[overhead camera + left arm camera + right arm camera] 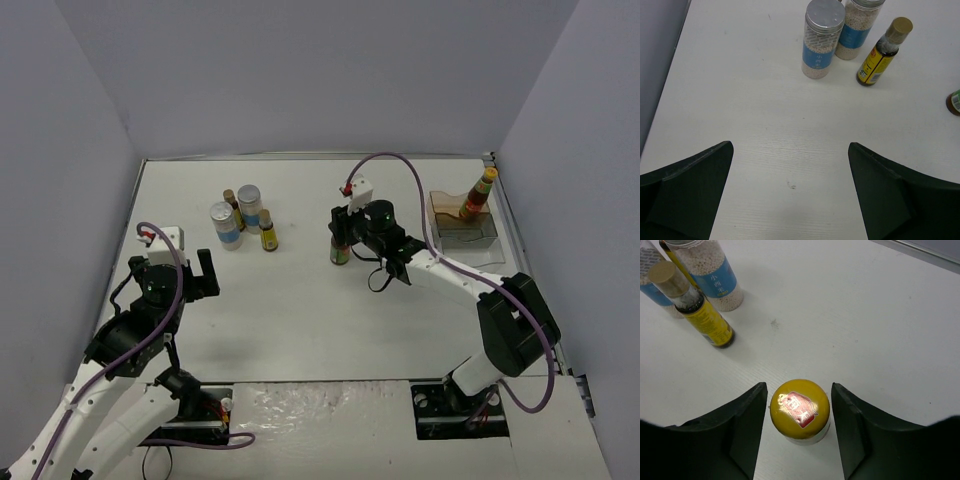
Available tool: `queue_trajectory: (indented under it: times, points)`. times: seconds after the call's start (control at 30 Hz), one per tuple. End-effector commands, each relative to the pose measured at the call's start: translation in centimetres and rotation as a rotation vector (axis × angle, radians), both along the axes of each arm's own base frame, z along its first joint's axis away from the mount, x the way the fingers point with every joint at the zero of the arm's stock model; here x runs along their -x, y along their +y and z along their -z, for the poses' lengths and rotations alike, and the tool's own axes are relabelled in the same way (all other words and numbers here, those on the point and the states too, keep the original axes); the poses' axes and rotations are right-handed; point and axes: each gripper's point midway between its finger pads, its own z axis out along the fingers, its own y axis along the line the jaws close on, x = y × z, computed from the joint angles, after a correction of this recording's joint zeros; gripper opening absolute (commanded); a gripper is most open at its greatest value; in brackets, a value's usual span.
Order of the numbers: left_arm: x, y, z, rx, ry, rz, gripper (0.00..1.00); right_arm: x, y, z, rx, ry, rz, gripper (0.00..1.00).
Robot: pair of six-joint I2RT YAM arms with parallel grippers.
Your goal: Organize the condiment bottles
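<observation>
A dark bottle with a yellow cap (800,410) stands upright mid-table, and my right gripper (799,390) straddles that cap from the side, its fingers close on either side with thin gaps showing. The same bottle (340,252) sits under the right gripper (342,240) in the top view. At the back left stands a cluster: two silver-topped cylinders (226,225) (249,207), a yellow-labelled bottle (267,231) and another brown bottle (231,200). My left gripper (195,272) hangs open and empty in front of that cluster, with both cylinders (822,40) (860,25) ahead of it.
A clear tray (470,238) stands at the back right, near the table's right edge, with a red-labelled bottle (478,195) leaning in it. White walls close the table on three sides.
</observation>
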Motion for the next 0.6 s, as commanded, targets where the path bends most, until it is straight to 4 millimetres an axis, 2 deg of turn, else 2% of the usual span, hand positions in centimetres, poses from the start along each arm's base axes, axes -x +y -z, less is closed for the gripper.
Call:
queue_trajectory:
  times: [0.0, 0.17, 0.23, 0.37, 0.5, 0.57]
  points:
    - [-0.7, 0.6, -1.4, -0.024, -0.049, -0.027, 0.97, -1.1, 0.7, -3.1, -0.081, -0.112, 0.015, 0.4]
    - [-1.0, 0.7, -1.5, -0.032, -0.057, -0.037, 0.97, -1.0, 0.1, -3.8, -0.083, -0.12, 0.039, 0.13]
    - [-1.1, 0.8, -1.3, -0.035, -0.049, -0.041, 0.97, -0.9, -0.7, -5.0, -0.08, -0.148, 0.068, 0.03]
    - [-1.1, 0.8, -1.4, -0.032, -0.051, -0.043, 0.97, -0.9, -2.7, -8.4, -0.073, -0.206, 0.116, 0.0]
    - [-1.1, 0.8, -1.4, -0.028, -0.051, -0.041, 0.97, -1.7, -6.3, -12.4, -0.047, -0.276, 0.215, 0.0]
    - [-1.1, 0.7, -1.3, -0.027, -0.048, -0.038, 0.97, -2.3, -8.8, -14.2, -0.051, -0.309, 0.271, 0.0]
